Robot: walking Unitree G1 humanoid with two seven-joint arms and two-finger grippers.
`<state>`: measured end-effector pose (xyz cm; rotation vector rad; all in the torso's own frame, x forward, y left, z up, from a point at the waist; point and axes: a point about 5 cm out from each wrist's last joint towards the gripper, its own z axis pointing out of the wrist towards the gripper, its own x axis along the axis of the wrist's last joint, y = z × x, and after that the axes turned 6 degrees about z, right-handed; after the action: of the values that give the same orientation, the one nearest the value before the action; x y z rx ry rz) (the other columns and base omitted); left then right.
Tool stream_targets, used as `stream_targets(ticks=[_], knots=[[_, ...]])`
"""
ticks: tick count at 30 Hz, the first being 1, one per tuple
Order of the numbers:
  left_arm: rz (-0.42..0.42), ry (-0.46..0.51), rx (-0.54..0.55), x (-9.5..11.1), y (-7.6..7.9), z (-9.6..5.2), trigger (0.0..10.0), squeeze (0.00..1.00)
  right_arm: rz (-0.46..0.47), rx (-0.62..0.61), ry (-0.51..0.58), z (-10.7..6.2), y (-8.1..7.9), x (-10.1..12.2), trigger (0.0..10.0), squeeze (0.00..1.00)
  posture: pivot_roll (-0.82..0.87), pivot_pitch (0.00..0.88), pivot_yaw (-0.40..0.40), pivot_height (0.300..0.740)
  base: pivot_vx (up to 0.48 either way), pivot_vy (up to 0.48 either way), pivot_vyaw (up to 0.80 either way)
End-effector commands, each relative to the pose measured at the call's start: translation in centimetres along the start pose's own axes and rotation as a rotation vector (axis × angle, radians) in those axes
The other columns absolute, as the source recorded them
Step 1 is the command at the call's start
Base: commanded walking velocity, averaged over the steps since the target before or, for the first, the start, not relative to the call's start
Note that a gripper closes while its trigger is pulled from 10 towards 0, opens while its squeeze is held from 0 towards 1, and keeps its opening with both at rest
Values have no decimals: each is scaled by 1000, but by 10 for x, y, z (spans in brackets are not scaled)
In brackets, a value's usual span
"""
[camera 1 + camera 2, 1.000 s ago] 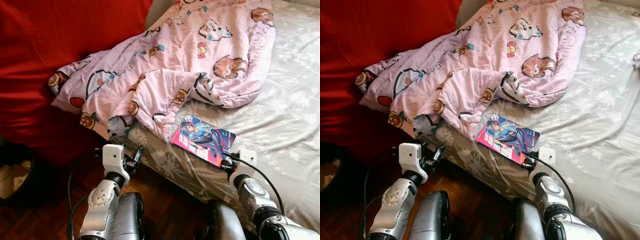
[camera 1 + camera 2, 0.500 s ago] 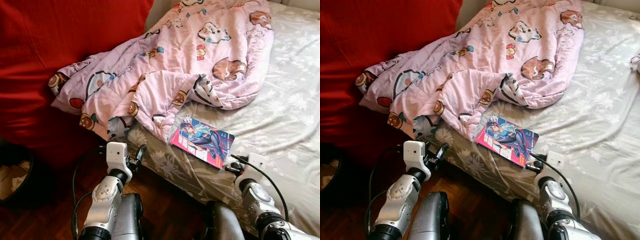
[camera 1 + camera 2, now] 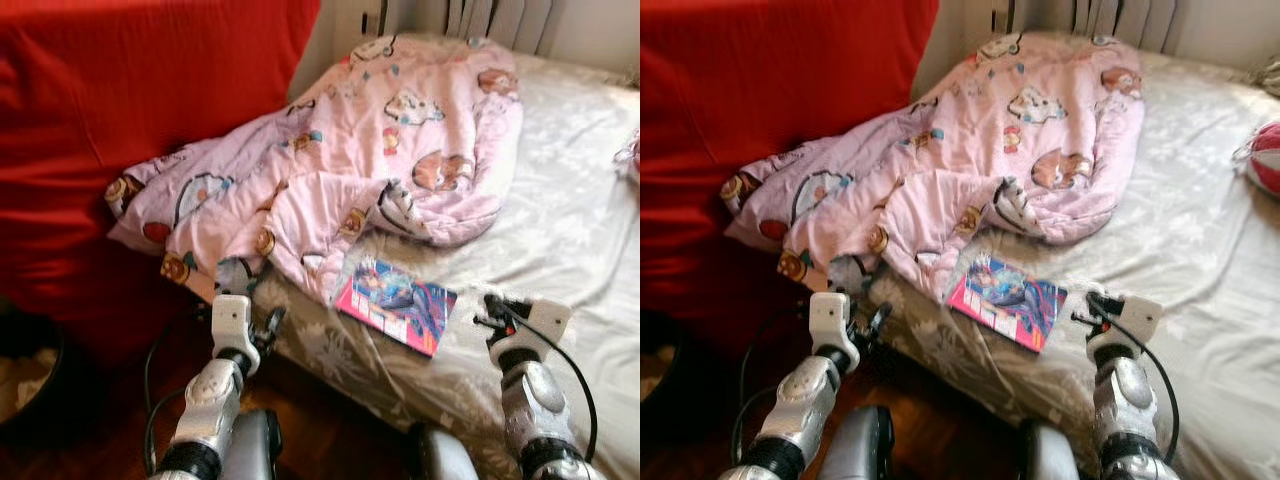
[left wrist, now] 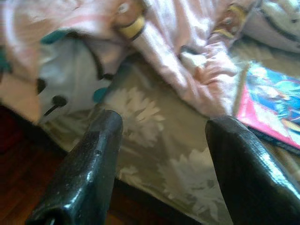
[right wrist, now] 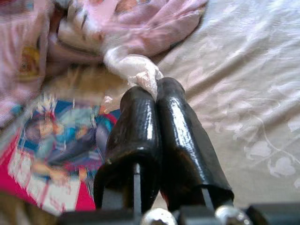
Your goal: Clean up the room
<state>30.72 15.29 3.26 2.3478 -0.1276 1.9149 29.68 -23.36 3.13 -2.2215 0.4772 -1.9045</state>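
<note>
A grey floral-sheeted bed [image 3: 560, 230] carries a colourful glossy comic book [image 3: 394, 303] below a crumpled pink cartoon-print quilt [image 3: 340, 170]; right hand [image 3: 490, 310], fingers pressed together, hovers beside the book, left hand [image 3: 270, 322] spread at the bed edge.

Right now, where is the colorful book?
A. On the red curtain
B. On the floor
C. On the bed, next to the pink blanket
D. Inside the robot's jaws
C: the book lies flat on the flowered bed sheet, just at the edge of the pink blanket, with the right gripper beside it and its jaws shut on a crumpled white tissue.
</note>
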Motion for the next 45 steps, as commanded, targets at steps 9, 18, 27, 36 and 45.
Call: stream_targets(ticks=[9,18,27,36,45], knots=[[-99,-224,103,-37,-9,-9,10000,0,-148,-19,-238,-6,-1,-31,10000,0,20,0,17,647,0,0,0],[-107,-346,139,-63,-12,-25,10000,0,-148,-35,-346,-17,-3,-54,10000,0,18,0,18,702,0,0,0],[-115,-495,179,-94,-17,-51,10000,0,-157,-138,-512,-45,23,-79,10000,0,17,0,3,731,0,0,0],[-68,-675,168,-124,-13,-80,10000,0,-132,-203,-647,-76,35,-106,10000,0,23,0,15,731,0,0,0],[-19,-756,131,-136,0,-91,10000,0,-152,-162,-654,-68,27,-103,10000,0,16,0,32,731,0,0,168]])
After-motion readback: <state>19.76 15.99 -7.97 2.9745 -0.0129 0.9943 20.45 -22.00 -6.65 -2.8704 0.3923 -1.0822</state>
